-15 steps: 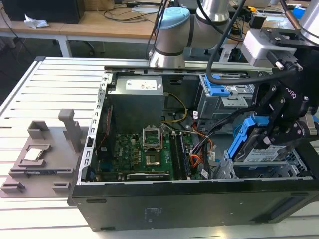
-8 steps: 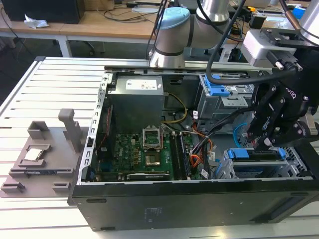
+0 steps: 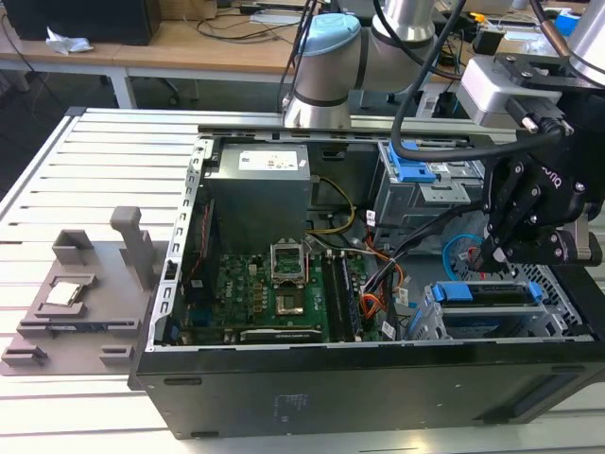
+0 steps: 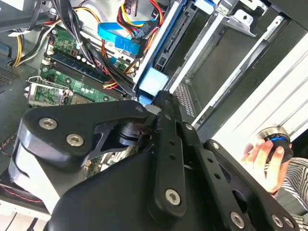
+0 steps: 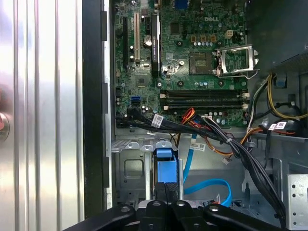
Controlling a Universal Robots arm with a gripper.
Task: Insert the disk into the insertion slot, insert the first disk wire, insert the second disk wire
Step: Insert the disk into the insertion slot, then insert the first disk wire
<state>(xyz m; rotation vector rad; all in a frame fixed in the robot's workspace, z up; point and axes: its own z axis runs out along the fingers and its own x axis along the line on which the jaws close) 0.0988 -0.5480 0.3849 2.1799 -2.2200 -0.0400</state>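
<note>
The disk point(image 3: 487, 295), clipped in its bright blue frame, lies in the insertion slot point(image 3: 427, 322), the low silver cage at the case's front corner on the exterior view's right. My black gripper point(image 3: 492, 259) hangs just above the disk's end. Its fingers are shut, and their tips point(image 4: 161, 96) are a little above the frame's blue tab point(image 4: 153, 82). In the first wrist view the gripper point(image 5: 166, 188) sits right over that tab point(image 5: 164, 163) and the cage point(image 5: 127, 166). The second disk wire point(image 5: 207, 185), a light-blue loop point(image 3: 457, 248), lies free beside the cage. A thin red lead point(image 3: 461, 255), the first disk wire, shows inside the loop.
A black cable bundle point(image 5: 202, 130) with orange wires crosses between the motherboard point(image 3: 274, 293) and the cage. The taller grey bay with a blue latch point(image 3: 408, 170) stands behind. A grey fixture point(image 3: 85, 284) sits on the slatted table. A person's hand point(image 4: 264, 154) holds a knob outside the case.
</note>
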